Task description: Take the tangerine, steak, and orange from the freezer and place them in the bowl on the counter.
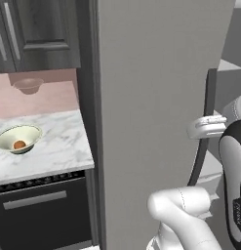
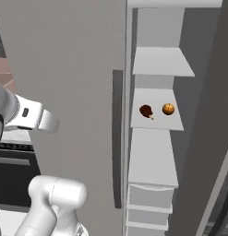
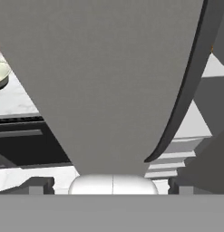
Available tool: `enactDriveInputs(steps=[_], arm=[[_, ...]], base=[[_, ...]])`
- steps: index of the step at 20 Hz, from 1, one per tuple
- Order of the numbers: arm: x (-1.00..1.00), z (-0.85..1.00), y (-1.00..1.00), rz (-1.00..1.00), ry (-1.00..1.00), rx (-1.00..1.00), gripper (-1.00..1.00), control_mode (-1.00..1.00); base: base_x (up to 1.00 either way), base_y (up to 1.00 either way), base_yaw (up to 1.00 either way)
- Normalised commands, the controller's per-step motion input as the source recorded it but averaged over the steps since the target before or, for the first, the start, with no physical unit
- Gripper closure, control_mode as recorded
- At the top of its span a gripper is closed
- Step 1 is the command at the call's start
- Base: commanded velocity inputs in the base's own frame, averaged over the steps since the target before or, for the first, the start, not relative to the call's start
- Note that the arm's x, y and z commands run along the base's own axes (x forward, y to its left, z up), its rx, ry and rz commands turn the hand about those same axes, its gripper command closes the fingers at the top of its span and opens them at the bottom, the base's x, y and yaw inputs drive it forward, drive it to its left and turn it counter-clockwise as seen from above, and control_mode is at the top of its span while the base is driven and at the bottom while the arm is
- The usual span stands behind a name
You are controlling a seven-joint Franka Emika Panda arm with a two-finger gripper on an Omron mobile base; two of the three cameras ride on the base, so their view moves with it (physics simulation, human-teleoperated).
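Nearest your camera in the left base view, the arm (image 1: 190,215) is rising from 5 o'clock, white with dark joints, and bending up the right edge. In the hand view the gripper (image 3: 109,183) is standing wide, its two dark tips far apart at 6 o'clock with nothing between them, facing the freezer door.

Going by size, you are looking first at the freezer (image 1: 151,97), tall and matte grey, filling the middle of both base views. Its flat door is carrying a long dark handle (image 2: 117,138), running upright in the right base view. At 3 o'clock of that handle the pale shelves (image 2: 154,156) are showing.

Next comes the counter (image 1: 58,146), white marble with grey veins, lying at 9 o'clock in the left base view, above a dark appliance front (image 1: 44,215). Dark cabinets (image 1: 39,34) are hanging at 11 o'clock.

On the counter the bowl (image 1: 18,138) is sitting at 9 o'clock, cream-green, with a small orange fruit (image 1: 19,144) lying inside it. The bowl's reflection is showing in the pink wall farther back, at 10 o'clock.

On a middle shelf the steak (image 2: 146,111) is lying just beside the orange (image 2: 168,109), steak at 9 o'clock of it, apart from it.
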Motion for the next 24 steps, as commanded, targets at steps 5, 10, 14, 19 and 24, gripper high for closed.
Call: enactDriveInputs(steps=[5,10,14,19,24], arm=[[0.0,0.0,0.0,0.0,0.0,0.0,-1.0,1.0],[0.0,0.0,0.0,0.0,0.0,0.0,-1.0,1.0],[0.0,0.0,0.0,0.0,0.0,0.0,-1.0,1.0],[0.0,0.0,0.0,0.0,0.0,0.0,-1.0,1.0],[0.0,0.0,0.0,0.0,0.0,0.0,-1.0,1.0]], base=[[0.3,-0.45,0.0],[0.49,-0.45,0.0],[0.48,-0.34,0.0],[0.36,-0.35,0.0],[0.26,-0.45,0.0]])
